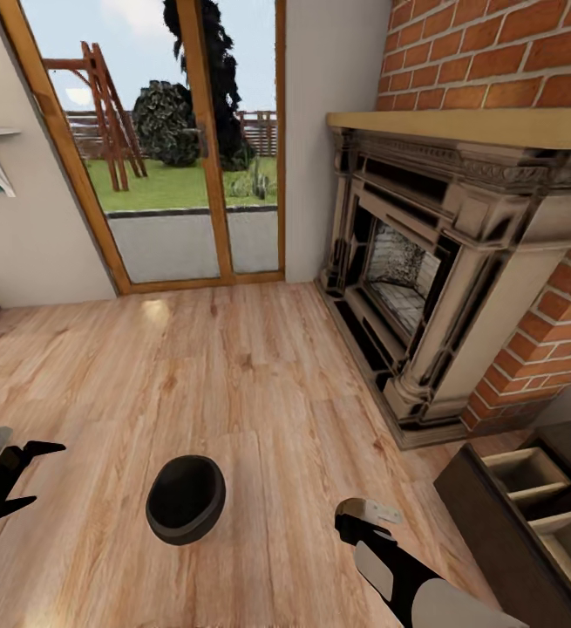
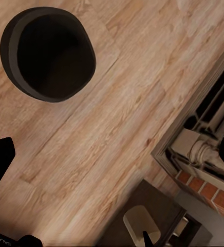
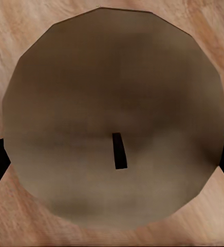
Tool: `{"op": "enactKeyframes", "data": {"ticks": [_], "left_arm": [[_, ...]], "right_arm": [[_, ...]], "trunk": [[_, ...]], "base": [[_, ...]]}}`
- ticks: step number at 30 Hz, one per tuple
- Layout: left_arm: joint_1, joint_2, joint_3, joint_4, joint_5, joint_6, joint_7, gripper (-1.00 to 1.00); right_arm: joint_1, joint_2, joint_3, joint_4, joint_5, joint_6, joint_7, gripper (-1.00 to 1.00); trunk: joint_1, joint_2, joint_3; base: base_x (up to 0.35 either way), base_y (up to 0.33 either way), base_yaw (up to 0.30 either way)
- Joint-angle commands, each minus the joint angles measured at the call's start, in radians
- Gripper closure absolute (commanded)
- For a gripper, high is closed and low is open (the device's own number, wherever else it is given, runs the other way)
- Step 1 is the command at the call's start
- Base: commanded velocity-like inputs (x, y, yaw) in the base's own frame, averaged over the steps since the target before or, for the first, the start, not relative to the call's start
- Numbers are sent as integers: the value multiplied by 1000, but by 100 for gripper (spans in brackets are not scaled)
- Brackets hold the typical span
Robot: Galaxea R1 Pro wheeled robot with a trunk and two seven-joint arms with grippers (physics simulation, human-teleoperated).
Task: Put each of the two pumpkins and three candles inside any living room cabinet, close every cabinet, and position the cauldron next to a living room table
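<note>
While the cauldron (image 1: pixel 186 499) sits on the floor (image 1: pixel 233 375), the cabinet (image 1: pixel 529 523) has open drawers.
Left gripper (image 1: pixel 37 475): fingers wide, empty. Right gripper (image 1: pixel 368 516) holds a candle (image 3: pixel 114 116).

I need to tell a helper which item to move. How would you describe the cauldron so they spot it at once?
Start at the brick fireplace on the right wall, then look across the light wood plank floor toward the robot. The cauldron stands alone on the bare planks between the two grippers. It is a round-bellied matte black pot with a wide circular mouth, unlike the boxy brown cabinet with open pale drawers at the right.
</note>
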Motion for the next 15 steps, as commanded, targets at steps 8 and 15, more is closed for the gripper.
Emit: {"op": "enactKeyframes", "data": {"ticks": [8, 15], "left_arm": [[0, 0, 2, 0, 9, 2, 10, -100], [0, 0, 2, -2, 8, 2, 11, -100]], "right_arm": [[-1, 0, 9, -1, -7, 0, -6, 100], [-1, 0, 9, -1, -7, 0, -6, 100]], "trunk": [[0, -1, -1], [0, -1, -1]], "base": [[-92, 28, -277], [40, 1, -278]]}}
